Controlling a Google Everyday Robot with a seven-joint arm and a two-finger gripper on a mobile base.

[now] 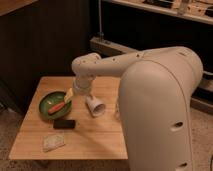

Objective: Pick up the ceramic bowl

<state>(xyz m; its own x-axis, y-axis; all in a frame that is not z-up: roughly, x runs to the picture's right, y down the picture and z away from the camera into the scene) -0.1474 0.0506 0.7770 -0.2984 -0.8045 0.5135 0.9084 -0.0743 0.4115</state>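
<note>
The ceramic bowl (pixel 53 104) is a round, shallow, glossy green dish on the left part of the wooden table (pixel 100 137). An orange carrot-like piece (pixel 58 106) lies inside it. My gripper (pixel 69 95) hangs from the white arm over the bowl's right rim, its fingertips well above the rim. A white cup (pixel 95 106) lies on its side just right of the bowl, under the arm's wrist.
A small black flat object (pixel 64 123) lies just in front of the bowl. A pale clear packet (pixel 53 142) lies near the table's front left edge. My large white arm body (pixel 157 115) fills the right side. Dark shelving stands behind the table.
</note>
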